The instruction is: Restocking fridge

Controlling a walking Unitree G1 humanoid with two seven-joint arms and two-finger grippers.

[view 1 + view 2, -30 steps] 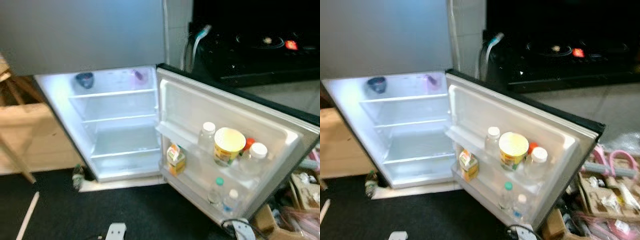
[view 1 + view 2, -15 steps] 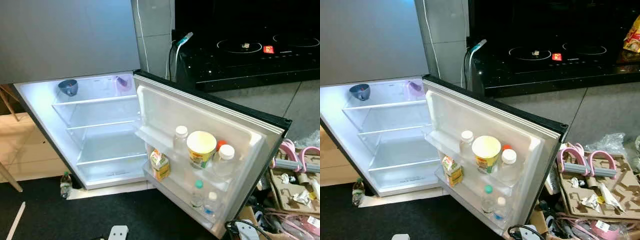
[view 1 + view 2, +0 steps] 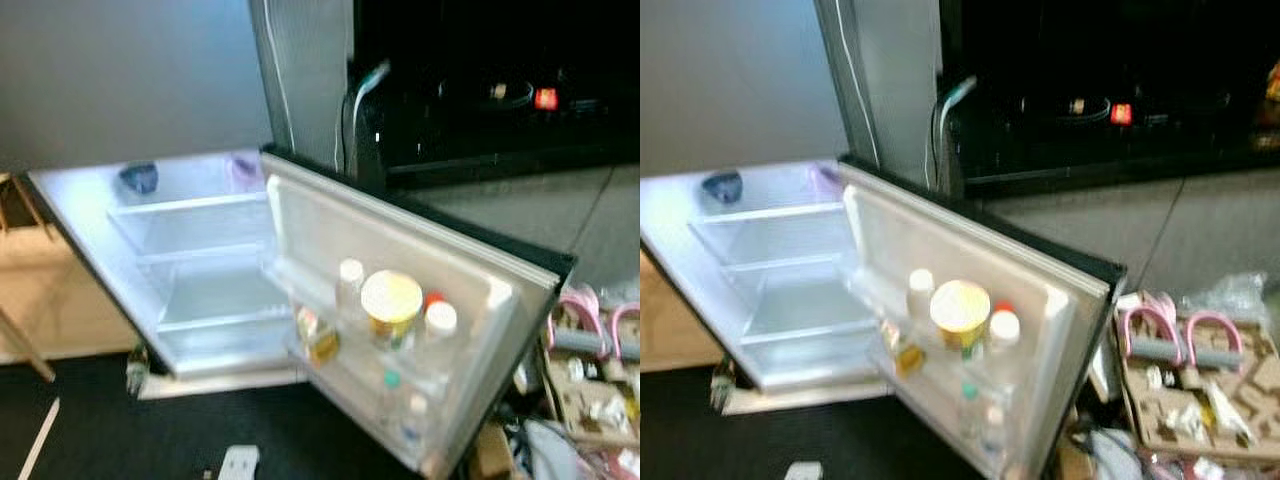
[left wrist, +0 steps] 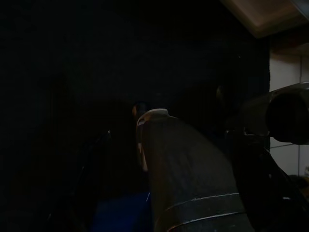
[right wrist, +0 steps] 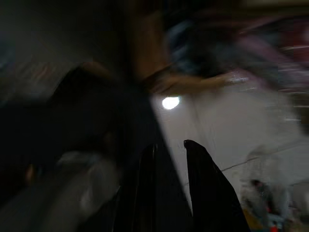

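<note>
The small fridge (image 3: 215, 270) stands open and lit, its glass shelves bare apart from a blue bowl (image 3: 138, 178) and a purple cup (image 3: 243, 168) at the top. Its door (image 3: 400, 250) swings out to the right. On the door racks stand a yellow-lidded tub (image 3: 391, 303), white-capped bottles (image 3: 349, 284), a juice carton (image 3: 318, 340) and small bottles (image 3: 400, 405) lower down. In the dark left wrist view my left gripper (image 4: 178, 145) is open and holds nothing. My right gripper (image 5: 169, 145) hangs with its fingers close together and nothing between them.
A black hob (image 3: 1110, 120) with a red light sits on the counter right of the fridge. Cardboard trays and pink-handled clutter (image 3: 1185, 375) lie on the floor at the right. A small bottle (image 3: 137, 368) stands by the fridge's lower left corner, beside wooden furniture (image 3: 40, 290).
The camera has swung right over the second and is now blurred. Nothing in the fridge or on its door has moved.
</note>
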